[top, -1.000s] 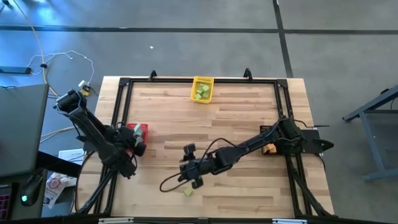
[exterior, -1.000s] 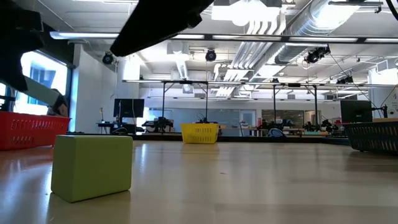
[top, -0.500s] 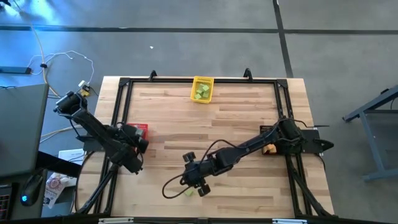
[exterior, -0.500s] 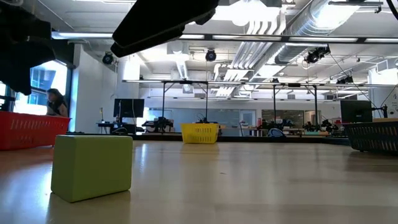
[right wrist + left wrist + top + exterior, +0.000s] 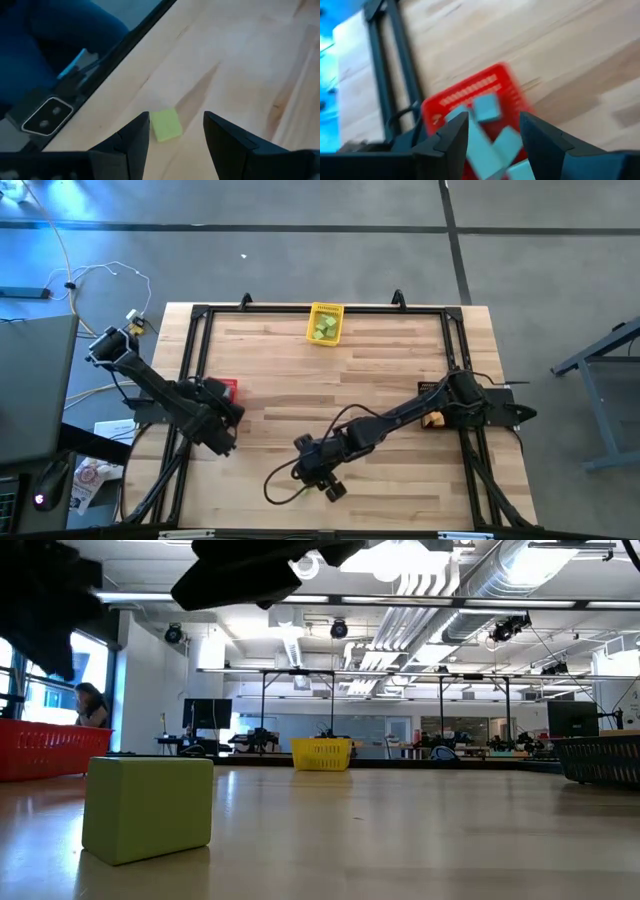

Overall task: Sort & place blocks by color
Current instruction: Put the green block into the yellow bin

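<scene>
Right gripper (image 5: 172, 145), fingers spread and empty, poised above light green cube block (image 5: 165, 124) at table's 6 o'clock edge, lined up for grab. Left gripper (image 5: 492, 137) spread, empty, over red mesh bin (image 5: 470, 92) of teal blocks (image 5: 486, 107) at 9 o'clock. Yellow bin (image 5: 325, 322), greens' destination, at 12 o'clock.

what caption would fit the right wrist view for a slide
Right gripper open above the wooden table, its fingers framing a lone light green block near the table's edge.
</scene>
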